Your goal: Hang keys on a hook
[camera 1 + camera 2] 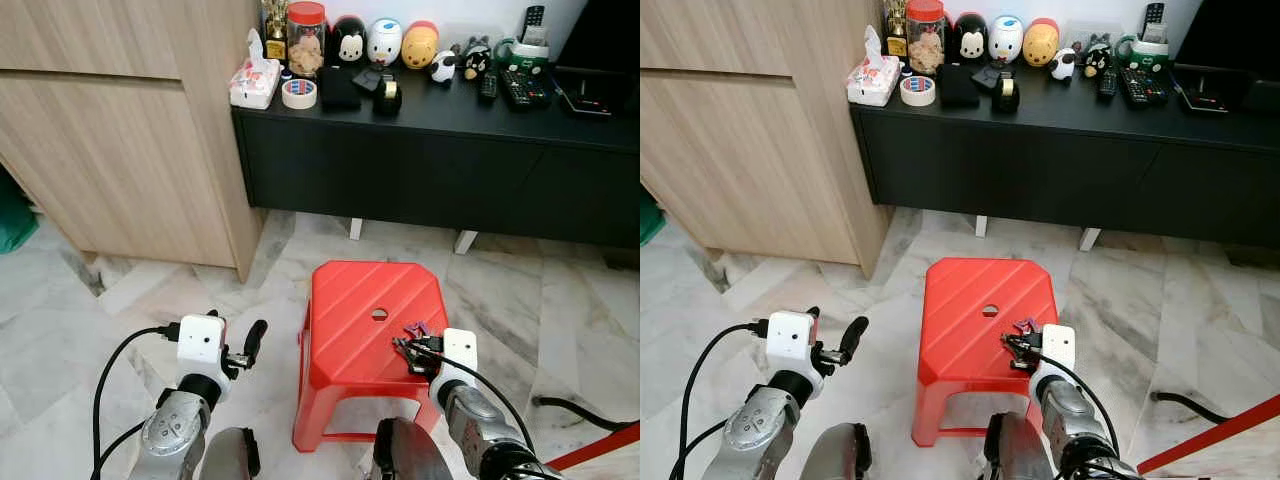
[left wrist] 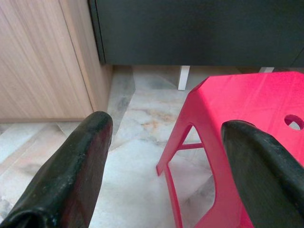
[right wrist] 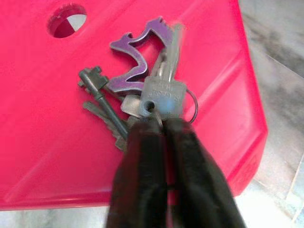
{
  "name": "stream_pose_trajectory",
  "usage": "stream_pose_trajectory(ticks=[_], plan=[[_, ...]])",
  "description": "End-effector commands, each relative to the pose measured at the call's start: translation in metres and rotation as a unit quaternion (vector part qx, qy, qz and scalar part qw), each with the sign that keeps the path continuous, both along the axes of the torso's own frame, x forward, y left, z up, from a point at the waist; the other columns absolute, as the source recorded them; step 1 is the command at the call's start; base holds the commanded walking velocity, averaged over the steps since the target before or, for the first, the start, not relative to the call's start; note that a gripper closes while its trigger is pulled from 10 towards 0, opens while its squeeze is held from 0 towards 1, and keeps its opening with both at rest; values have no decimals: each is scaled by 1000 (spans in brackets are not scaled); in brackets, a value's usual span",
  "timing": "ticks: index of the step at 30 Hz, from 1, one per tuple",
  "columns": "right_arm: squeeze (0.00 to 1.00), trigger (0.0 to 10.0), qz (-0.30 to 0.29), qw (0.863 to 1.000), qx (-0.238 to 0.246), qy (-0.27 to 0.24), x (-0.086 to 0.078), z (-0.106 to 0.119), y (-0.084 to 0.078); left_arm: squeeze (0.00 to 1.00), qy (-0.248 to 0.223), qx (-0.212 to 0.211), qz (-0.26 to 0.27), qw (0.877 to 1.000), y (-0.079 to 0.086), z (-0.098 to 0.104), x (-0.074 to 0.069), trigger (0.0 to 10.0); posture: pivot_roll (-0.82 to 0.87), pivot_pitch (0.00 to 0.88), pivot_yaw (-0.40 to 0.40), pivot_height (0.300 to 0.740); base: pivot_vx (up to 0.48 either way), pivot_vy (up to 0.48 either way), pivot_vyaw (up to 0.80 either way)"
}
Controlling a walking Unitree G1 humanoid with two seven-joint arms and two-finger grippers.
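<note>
Red plastic carries the scene: a low stool on the marble floor holds a bunch of keys near its right edge, just beside the round hole in the seat. The right gripper has its jaws pinched closed on the key ring just below the head of one silver key, the purple carabiner-style clip and the darker keys fanning out beyond the grip, seemingly so the rest of the ring stays free to catch on a hook. The left gripper hangs over the floor to the left of the stool with its jaws spread and nothing between them, apparently kept out of the way. No hook can be made out in these pictures, so the robot will likely have to lift, turn and look for one. Bare floor lies around the stool; ahead stands the dark counter crowded with figurines and remotes, and a wooden cabinet closes the left side.
</note>
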State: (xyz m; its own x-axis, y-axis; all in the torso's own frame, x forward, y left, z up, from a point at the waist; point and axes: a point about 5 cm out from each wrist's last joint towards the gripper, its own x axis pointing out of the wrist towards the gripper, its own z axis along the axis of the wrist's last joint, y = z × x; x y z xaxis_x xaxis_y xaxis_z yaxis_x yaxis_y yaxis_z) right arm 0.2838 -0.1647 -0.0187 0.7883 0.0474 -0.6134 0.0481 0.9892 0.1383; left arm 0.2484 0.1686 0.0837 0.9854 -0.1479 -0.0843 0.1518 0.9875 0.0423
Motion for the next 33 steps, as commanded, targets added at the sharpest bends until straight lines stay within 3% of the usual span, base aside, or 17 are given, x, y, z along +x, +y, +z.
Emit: stream_pose_trajectory(ticks=[1,7,16,18,26,27,28,33], plan=[[0,0,10,999,3,30,-11,-11,4,0,8,7,-8,1000,-2,-3,1,10000,92,130,-57,614,0,0,0],[0,0,17,1000,-2,23,-10,-9,6,0,7,6,-8,1000,-4,-3,3,10000,90,121,-61,614,0,0,0],[0,0,-3,998,16,-54,0,5,3,0,6,6,-5,1000,-4,-5,12,10000,79,83,-67,614,0,0,0],[0,0,-12,995,25,-95,3,12,1,0,5,5,-3,1000,-3,-6,14,10000,74,64,-69,614,0,0,0],[0,0,-28,986,32,-162,0,23,-4,0,5,5,2,1000,-1,-10,20,10000,66,24,-75,614,0,0,0],[0,8275,-23,985,29,-167,-2,23,-3,0,6,5,2,1000,0,-11,20,10000,66,15,-77,614,0,0,0],[0,10000,-15,984,23,-175,-5,23,-2,0,6,4,3,1000,0,-12,21,10000,67,7,-79,614,0,0,0],[0,10000,-16,979,20,-201,-10,29,-4,0,5,3,9,1000,3,-15,23,10000,66,0,-82,614,0,0,0]])
